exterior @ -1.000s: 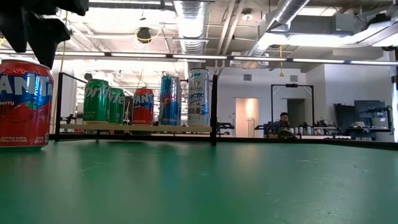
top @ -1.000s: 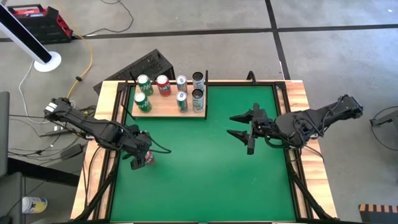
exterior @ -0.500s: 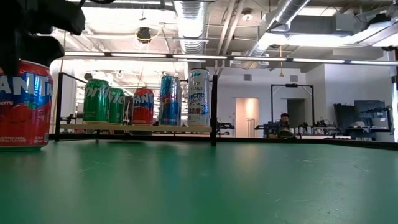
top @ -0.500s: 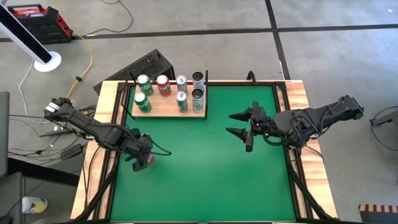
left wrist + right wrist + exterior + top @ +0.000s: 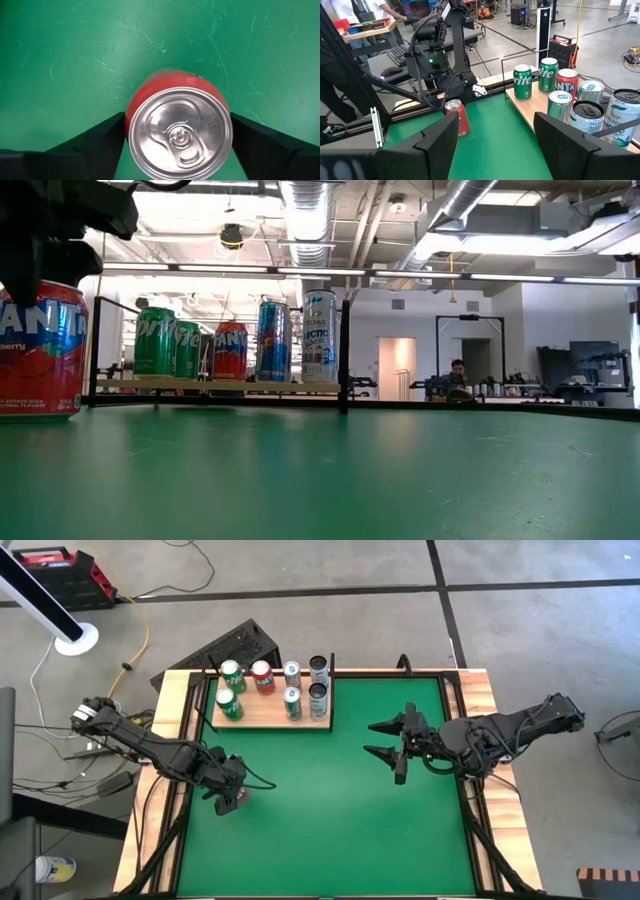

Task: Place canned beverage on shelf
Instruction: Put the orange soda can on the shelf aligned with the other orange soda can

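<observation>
A red canned beverage [image 5: 180,132] stands upright on its base on the green mat, near the table's left edge [image 5: 40,350]. My left gripper [image 5: 232,798] is down over its top, one finger on either side, shut on it. The shelf [image 5: 262,712], a pale wood panel with a thin dark frame, lies at the far left of the mat and carries several cans. My right gripper [image 5: 372,740] hangs open above the mat's right half, pointing toward the left edge, with nothing between its fingers [image 5: 495,145]. My left gripper pinches the can's round wall [image 5: 128,120] between its two fingers, on opposite sides just below the top rim. The fingers come from above, pointing steeply down. The can stands upright with its base on the mat [image 5: 40,415].
On the shelf stand two green cans [image 5: 229,690], a red one [image 5: 262,676], blue ones [image 5: 292,702] and silver ones [image 5: 318,700]. Thin black posts [image 5: 345,355] frame the shelf. Bare mat [image 5: 330,820] lies between the arms and toward the near edge.
My left gripper has come straight down over the red can: in the low view its fingers hung above the can's top a second ago and now reach down beside it. The can has stayed standing on the mat.
</observation>
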`<state>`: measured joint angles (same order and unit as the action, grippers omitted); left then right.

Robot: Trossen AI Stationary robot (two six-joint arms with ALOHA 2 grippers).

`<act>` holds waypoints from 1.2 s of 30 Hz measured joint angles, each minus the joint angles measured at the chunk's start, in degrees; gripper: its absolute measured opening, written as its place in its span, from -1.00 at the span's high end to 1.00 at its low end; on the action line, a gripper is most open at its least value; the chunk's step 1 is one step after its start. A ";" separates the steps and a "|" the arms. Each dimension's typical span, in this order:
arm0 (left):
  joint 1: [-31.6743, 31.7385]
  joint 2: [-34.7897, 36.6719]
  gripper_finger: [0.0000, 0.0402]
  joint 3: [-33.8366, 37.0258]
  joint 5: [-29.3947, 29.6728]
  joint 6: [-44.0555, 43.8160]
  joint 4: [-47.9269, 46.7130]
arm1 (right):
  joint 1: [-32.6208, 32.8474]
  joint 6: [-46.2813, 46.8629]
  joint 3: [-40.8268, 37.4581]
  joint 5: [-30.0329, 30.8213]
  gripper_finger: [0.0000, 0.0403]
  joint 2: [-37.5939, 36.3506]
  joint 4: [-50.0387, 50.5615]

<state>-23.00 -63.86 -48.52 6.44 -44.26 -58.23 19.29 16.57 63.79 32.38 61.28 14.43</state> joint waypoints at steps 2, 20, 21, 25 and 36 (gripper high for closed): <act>0.37 -0.03 -0.43 -0.46 -0.64 0.12 -0.17 | 0.00 0.00 0.00 0.00 -0.40 0.00 0.00; 30.22 -12.10 -0.35 -27.39 0.12 41.24 -7.38 | -0.42 1.64 0.00 -0.04 -0.40 0.00 0.00; 32.17 -13.19 -0.35 -28.38 -0.06 44.38 -7.64 | -0.42 2.11 0.00 -0.04 -0.40 0.00 0.03; 40.03 -16.97 -0.35 -31.00 -3.07 55.11 -8.03 | -0.42 3.45 0.00 -0.04 -0.40 0.00 0.09; 53.34 -22.43 -0.35 -32.38 -5.08 69.26 -7.81 | -0.42 4.12 0.00 0.07 -0.40 0.00 0.14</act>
<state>30.34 -86.28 -80.90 1.36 25.00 -66.04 18.87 20.69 63.79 32.45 61.28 14.57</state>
